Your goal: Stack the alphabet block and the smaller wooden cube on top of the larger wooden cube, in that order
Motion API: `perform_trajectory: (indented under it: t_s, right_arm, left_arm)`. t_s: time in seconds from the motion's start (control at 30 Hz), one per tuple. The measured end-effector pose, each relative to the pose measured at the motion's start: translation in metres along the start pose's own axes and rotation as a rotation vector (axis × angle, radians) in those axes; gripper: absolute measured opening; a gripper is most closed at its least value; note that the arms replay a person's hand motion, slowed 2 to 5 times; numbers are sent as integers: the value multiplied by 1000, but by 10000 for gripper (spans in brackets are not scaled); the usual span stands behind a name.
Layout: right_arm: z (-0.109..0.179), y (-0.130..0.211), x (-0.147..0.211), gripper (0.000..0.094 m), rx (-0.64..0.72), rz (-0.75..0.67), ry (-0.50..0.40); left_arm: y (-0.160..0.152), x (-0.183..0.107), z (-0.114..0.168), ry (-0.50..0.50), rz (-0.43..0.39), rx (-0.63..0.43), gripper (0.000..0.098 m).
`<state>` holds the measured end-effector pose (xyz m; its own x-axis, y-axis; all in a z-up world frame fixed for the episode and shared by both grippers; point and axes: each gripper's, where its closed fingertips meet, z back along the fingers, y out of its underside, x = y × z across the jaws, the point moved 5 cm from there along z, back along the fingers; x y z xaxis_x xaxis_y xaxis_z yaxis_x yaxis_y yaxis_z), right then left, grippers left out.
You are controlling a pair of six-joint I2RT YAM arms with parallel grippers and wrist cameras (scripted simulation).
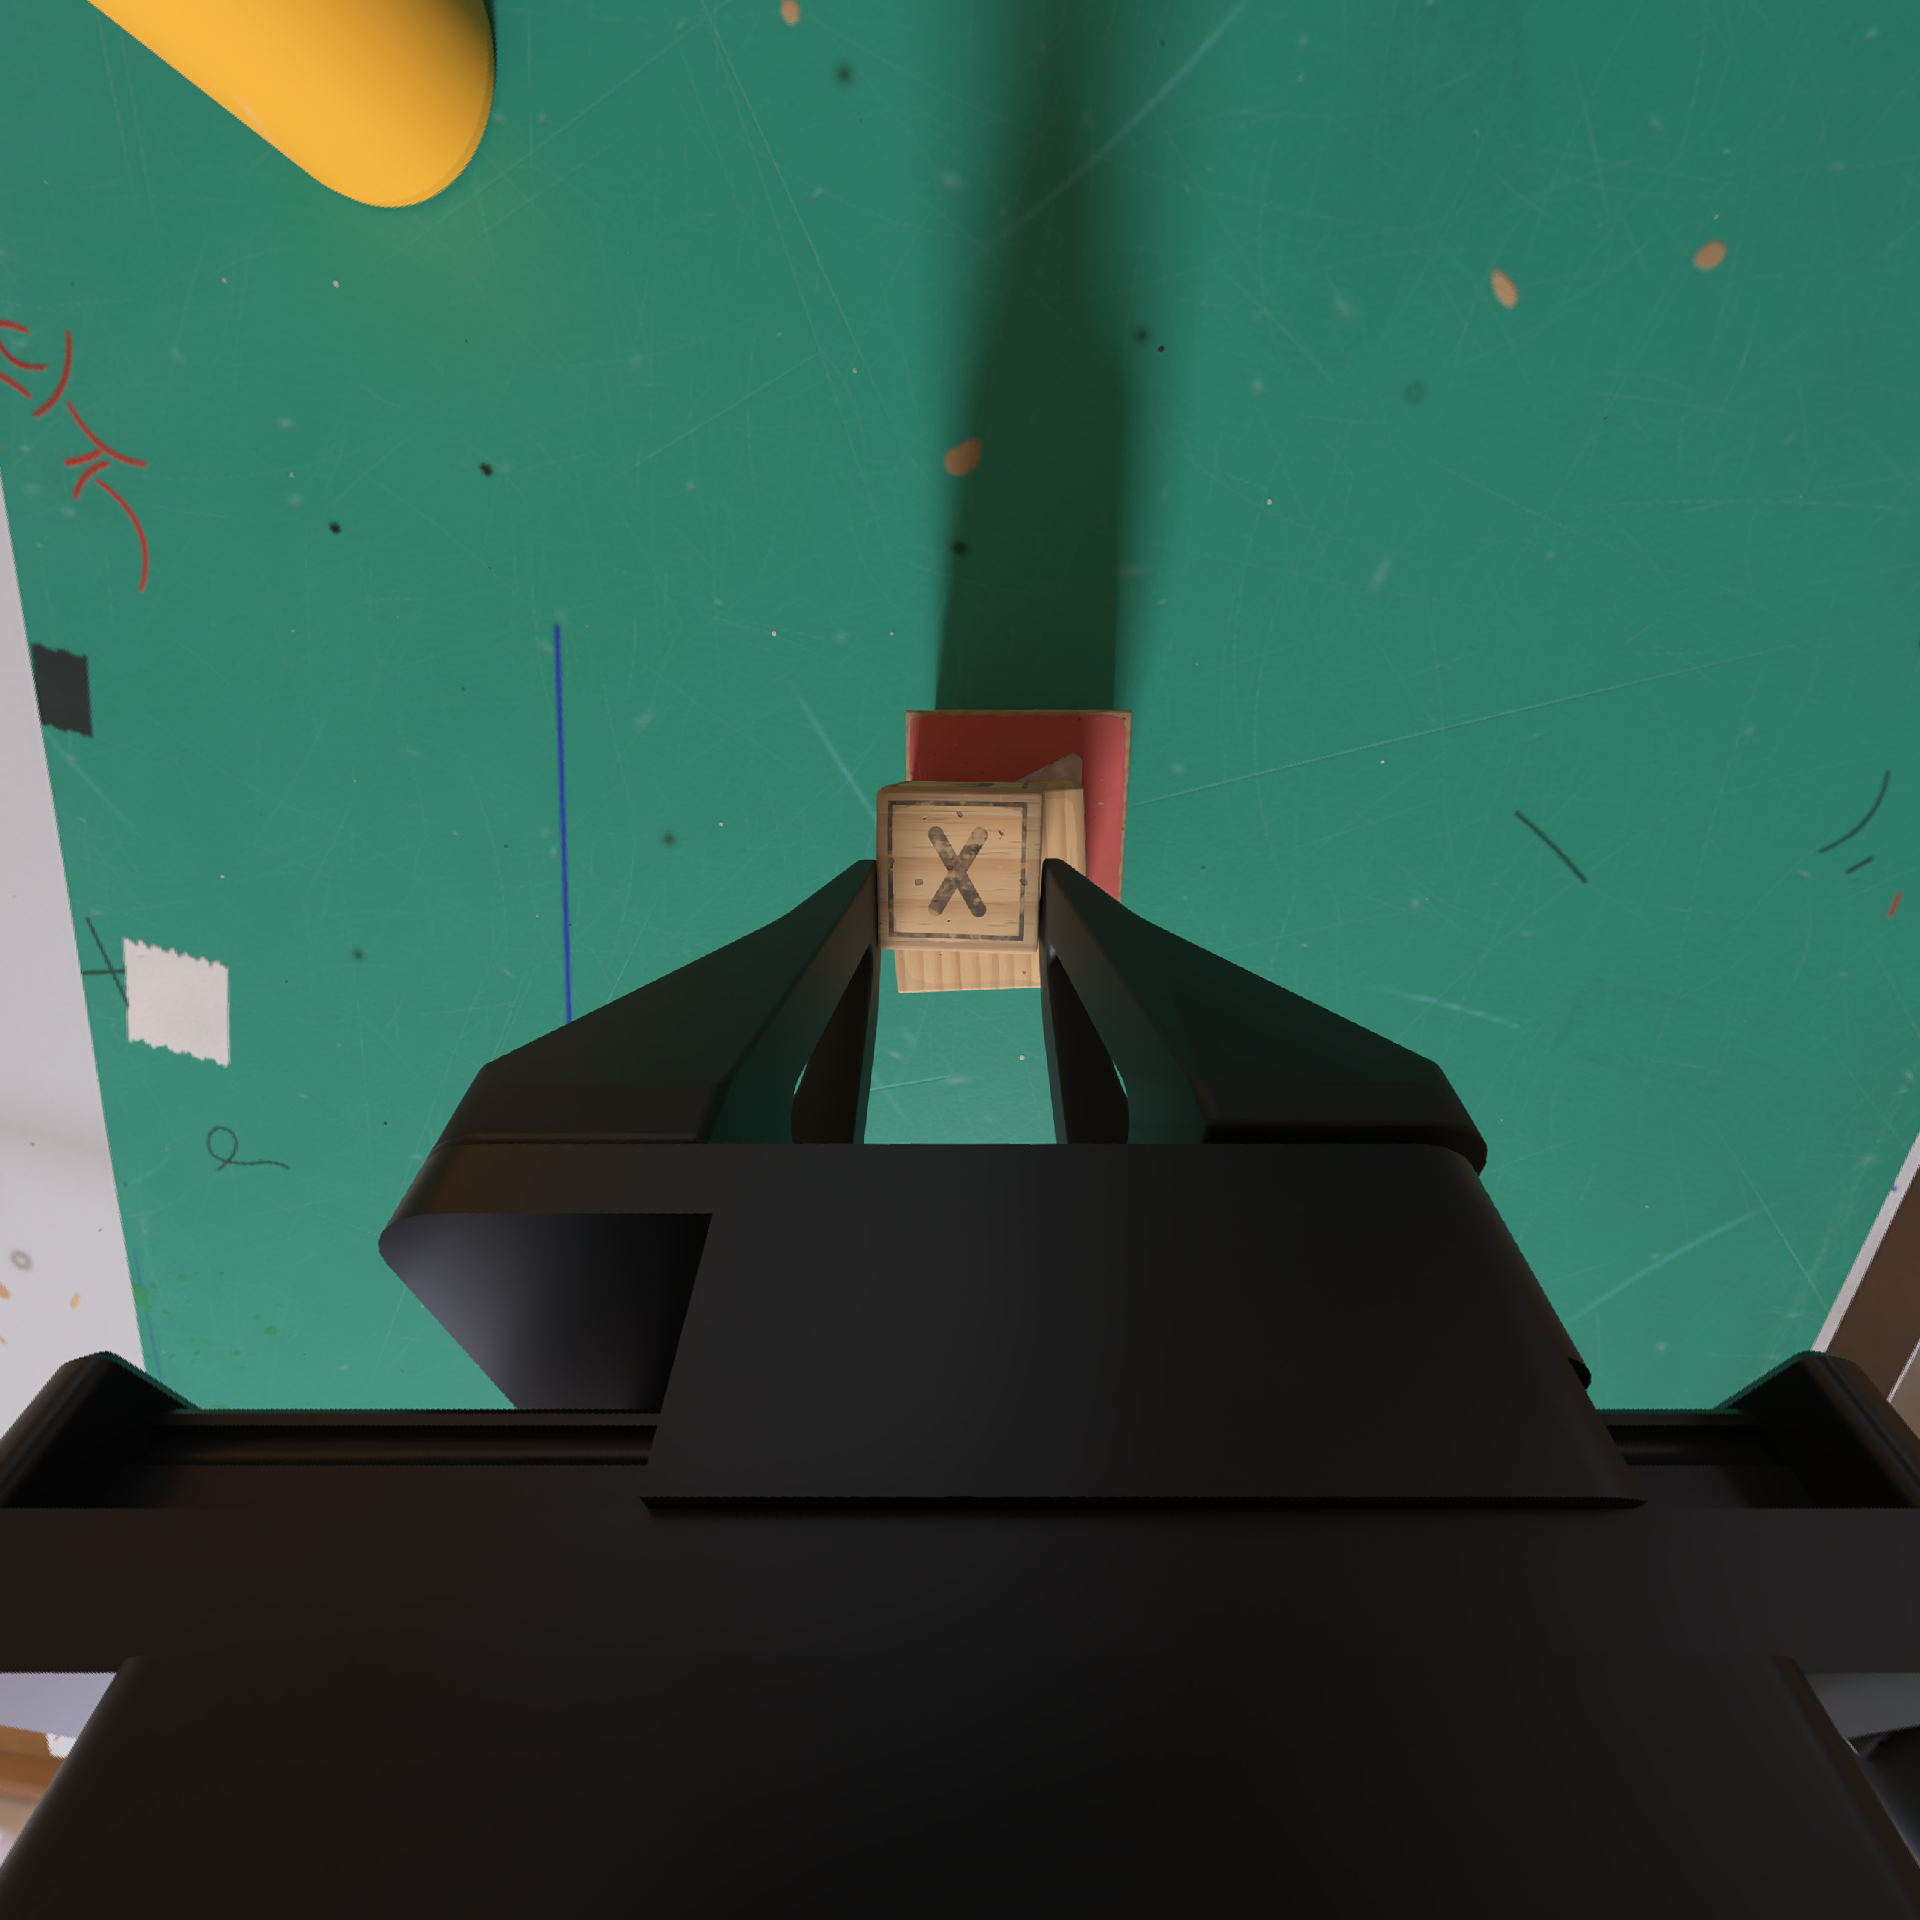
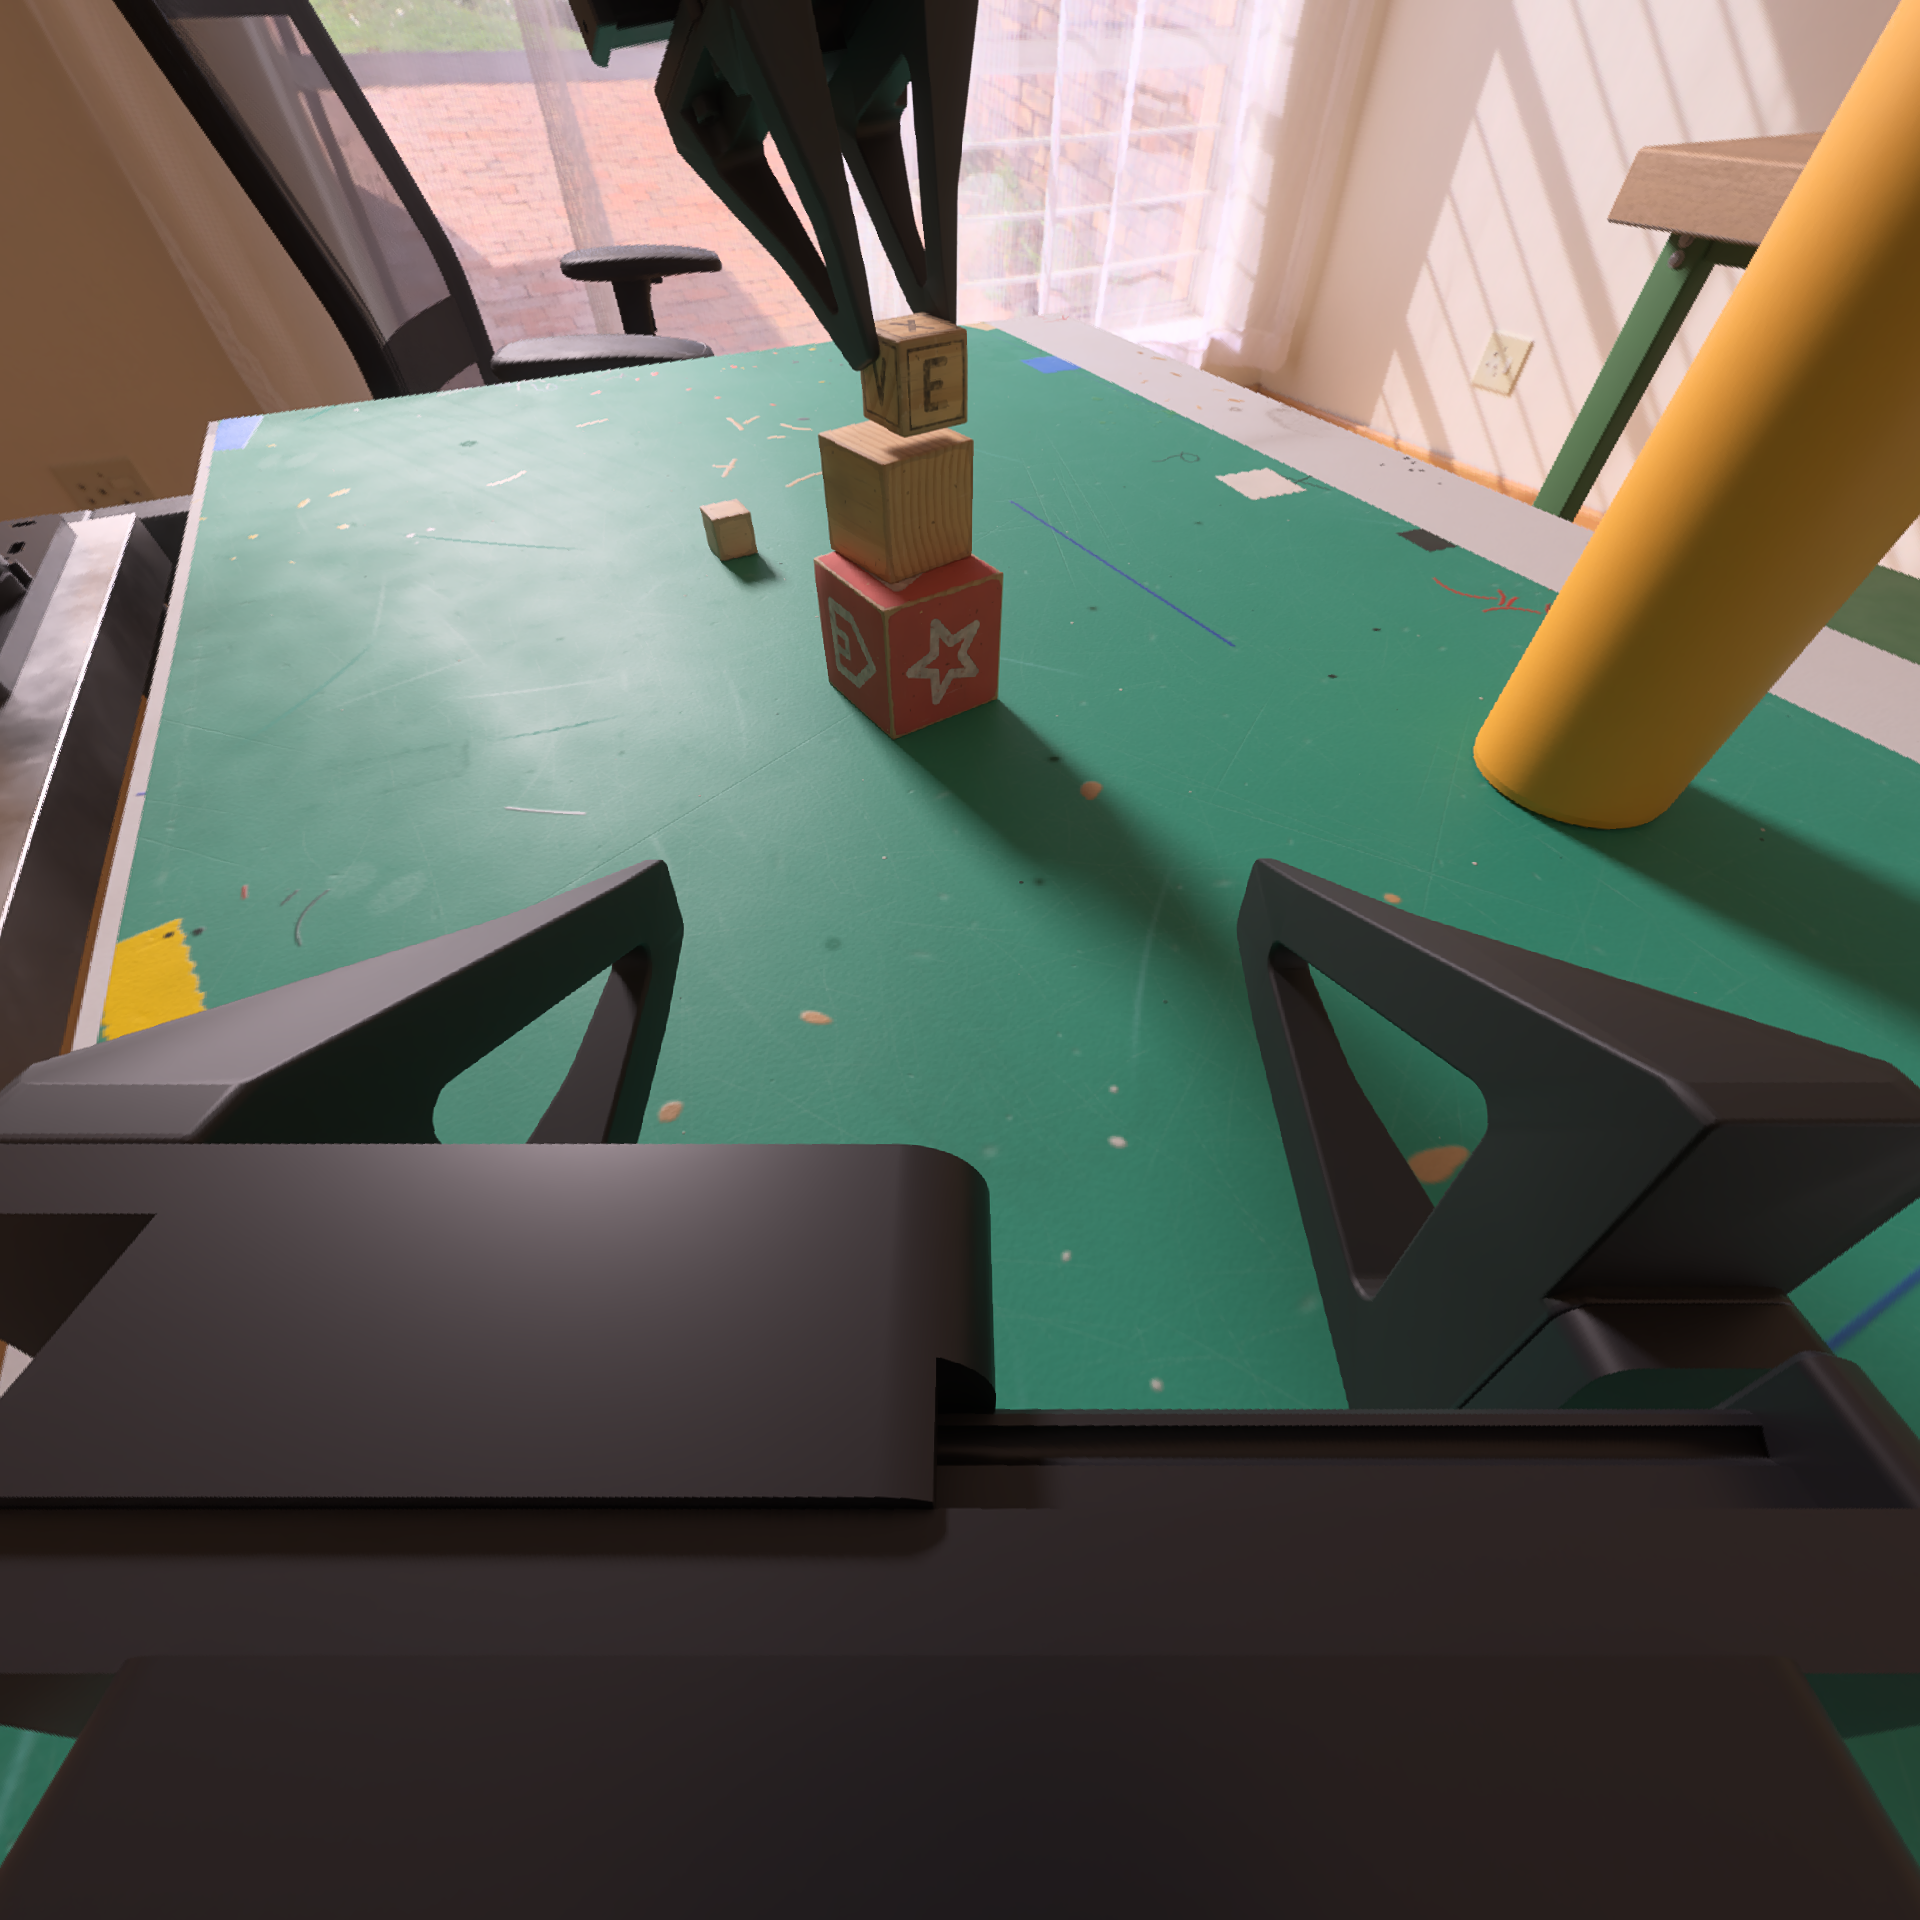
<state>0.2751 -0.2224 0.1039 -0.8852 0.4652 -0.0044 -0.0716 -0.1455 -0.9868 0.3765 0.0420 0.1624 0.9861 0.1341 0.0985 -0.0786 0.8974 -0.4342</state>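
The alphabet block (image 1: pixel 956 868) (image 2: pixel 920 379) is held just above the larger wooden cube (image 1: pixel 966 971) (image 2: pixel 899 504). That cube stands, slightly turned, on a red block with white symbols (image 1: pixel 997 743) (image 2: pixel 914 644). My left gripper (image 1: pixel 958 883) (image 2: pixel 902 332) comes straight down from above and is shut on the alphabet block's sides. The smaller wooden cube (image 2: pixel 727 528) lies on the green mat to the left of the stack and a little behind it. My right gripper (image 2: pixel 956 883) is open and empty, low over the mat, well in front of the stack.
A thick yellow cylinder (image 2: pixel 1683 520) (image 1: pixel 343 94) leans on the mat to the right of the stack. The green mat (image 2: pixel 520 675) ends at a pale table border at the far and right sides. An office chair (image 2: pixel 416 260) stands behind the table.
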Motion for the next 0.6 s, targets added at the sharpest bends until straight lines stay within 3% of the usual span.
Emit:
perform_trajectory:
  t_s: [0.6]
  right_arm:
    - [0, 0, 0, 916, 0, 0, 0]
  left_arm:
    - [1, 0, -6, 10, 6, -9, 257]
